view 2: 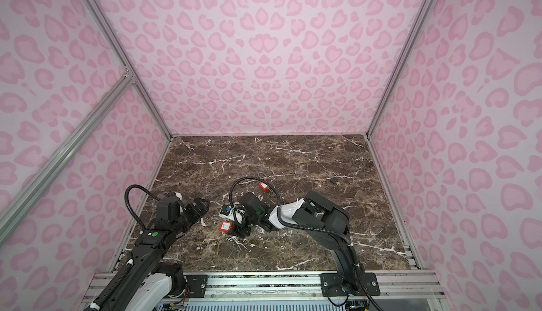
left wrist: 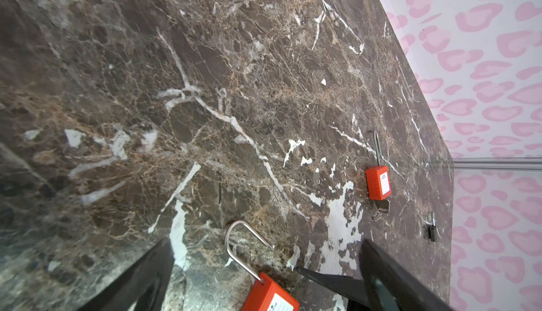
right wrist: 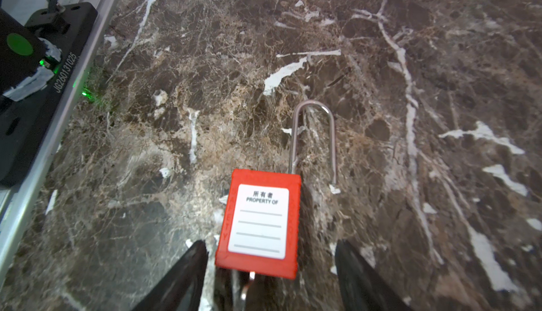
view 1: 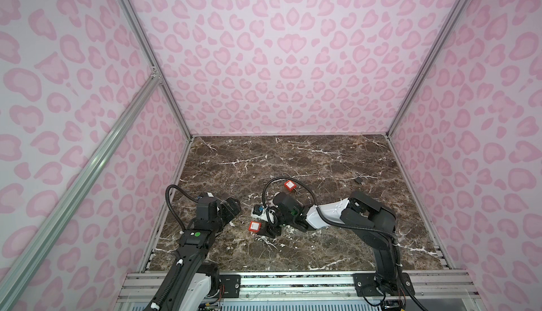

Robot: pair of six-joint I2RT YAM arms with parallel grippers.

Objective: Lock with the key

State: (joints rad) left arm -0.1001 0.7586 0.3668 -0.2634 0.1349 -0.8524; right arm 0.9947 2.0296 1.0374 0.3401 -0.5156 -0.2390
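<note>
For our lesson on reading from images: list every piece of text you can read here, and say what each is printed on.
"所有者": white label on the near red padlock
"PROPERTY OF": same label, the line below
"JG260131025": black base plate
Label on the far red padlock: too small to read
</note>
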